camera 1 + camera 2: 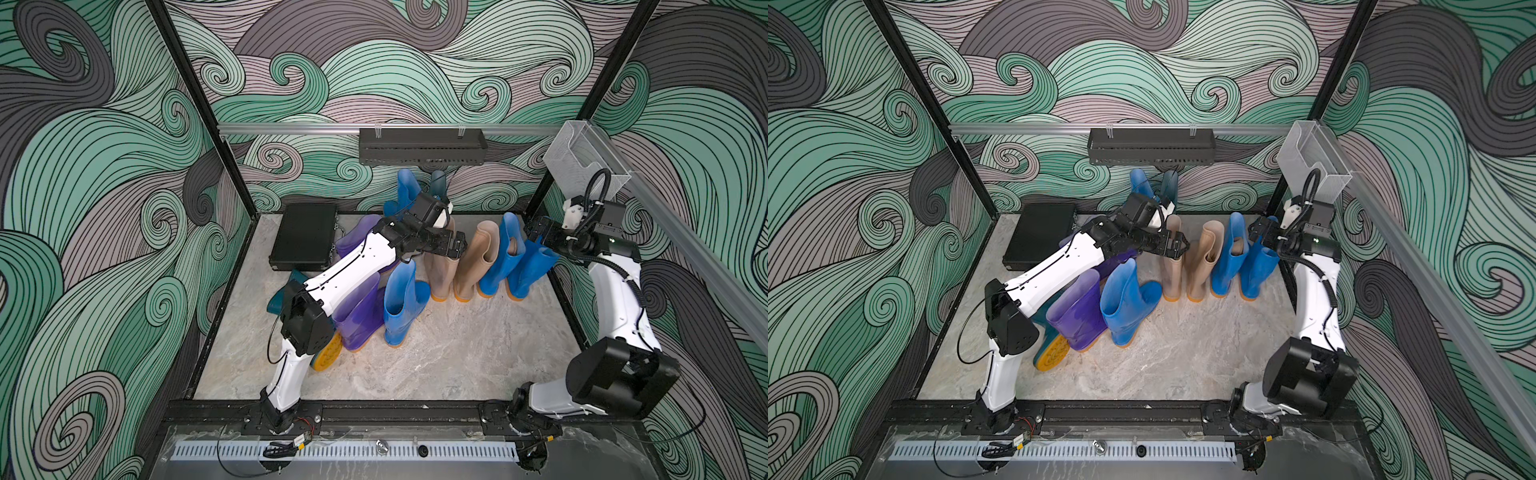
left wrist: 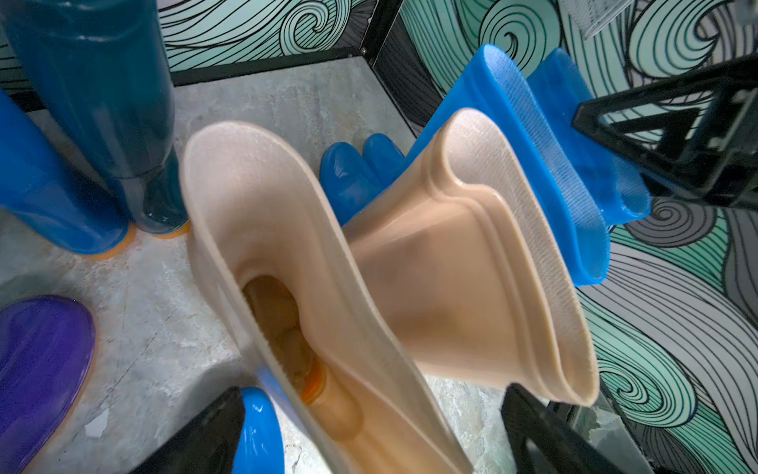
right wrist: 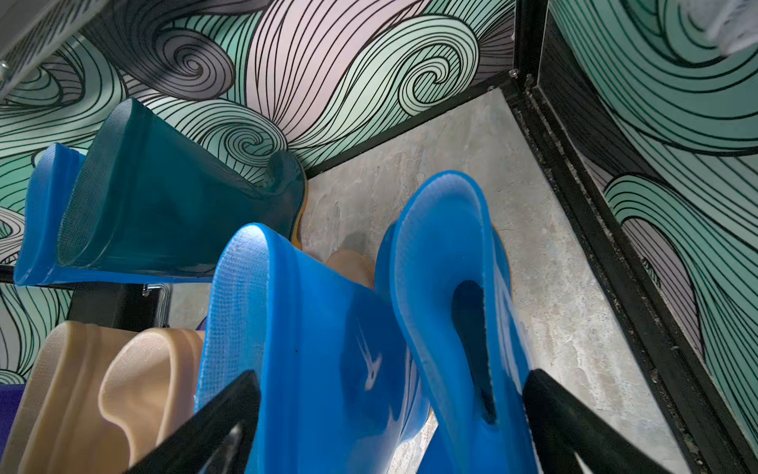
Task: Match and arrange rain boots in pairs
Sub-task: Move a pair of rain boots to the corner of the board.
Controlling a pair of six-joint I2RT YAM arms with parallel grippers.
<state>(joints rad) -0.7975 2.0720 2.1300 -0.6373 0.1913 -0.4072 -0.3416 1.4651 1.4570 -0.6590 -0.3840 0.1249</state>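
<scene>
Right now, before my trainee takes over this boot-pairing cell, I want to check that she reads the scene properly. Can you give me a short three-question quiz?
1. True or false: the two beige boots stand on their soles, side by side.
2. Which boots are nearest the right pincer? A purple boots; B bright blue boots; C dark teal boots.
3. Fill the gap: the left pincer and the right pincer both have their jaws ___.
Key: 1 true; 2 B; 3 open.

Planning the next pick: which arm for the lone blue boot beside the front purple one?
Left, likely: left gripper, jaws open, hangs close by that blue boot; right gripper sits beyond the beige pair.
</scene>
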